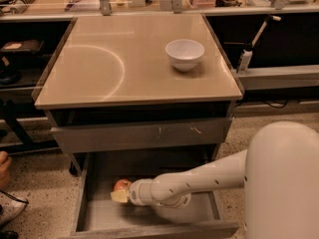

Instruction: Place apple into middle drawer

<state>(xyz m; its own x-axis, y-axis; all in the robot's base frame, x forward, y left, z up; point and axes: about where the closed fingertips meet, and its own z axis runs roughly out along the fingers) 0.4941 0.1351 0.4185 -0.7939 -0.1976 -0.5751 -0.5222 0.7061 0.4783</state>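
The red-orange apple (121, 184) is low inside the open middle drawer (97, 218), near its left rear, just above the plain grey floor. My gripper (120, 194) reaches in from the right on a white arm and is shut on the apple, with a pale yellowish finger pad (119, 197) showing under it. I cannot tell whether the apple touches the floor. The arm hides the right part of the drawer floor.
A closed grey drawer front with pale scratch marks (144, 133) sits above the open drawer. A white bowl (184, 54) stands on the beige tabletop (99, 68). My white body (284, 183) fills the lower right. Part of a person (4, 166) shows at the left edge.
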